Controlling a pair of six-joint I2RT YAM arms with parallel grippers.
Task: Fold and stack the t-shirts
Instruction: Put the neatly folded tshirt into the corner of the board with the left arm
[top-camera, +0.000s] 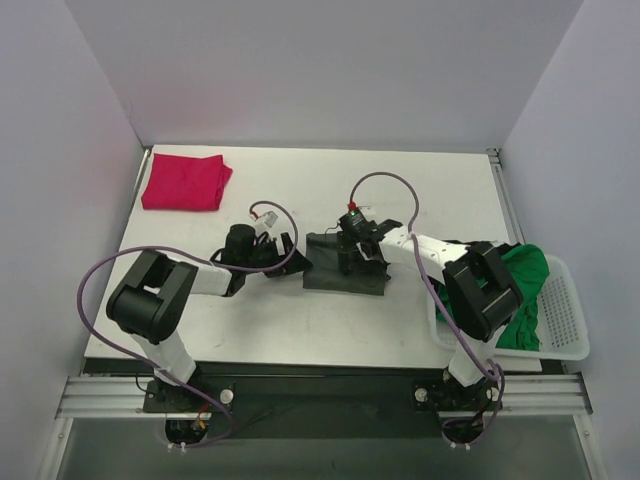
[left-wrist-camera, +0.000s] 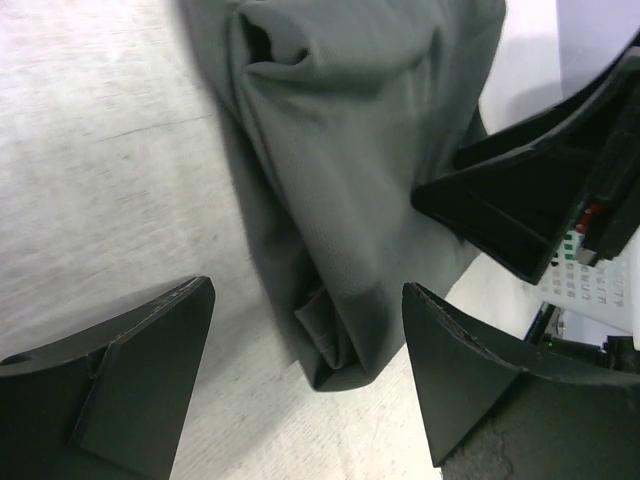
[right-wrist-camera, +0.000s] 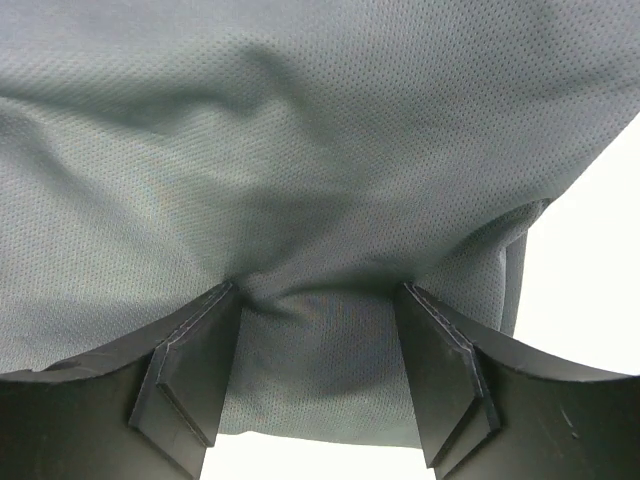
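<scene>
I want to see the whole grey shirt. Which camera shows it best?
The top external view: it shows the whole dark grey-green shirt on the table. The left wrist view shows one bunched edge; the right wrist view, just close-up cloth.

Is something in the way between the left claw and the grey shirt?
No, nothing visible. The left gripper is open, and the grey-green shirt's end lies right between its fingers. The right gripper sits on the shirt's other side, not in between.
</scene>
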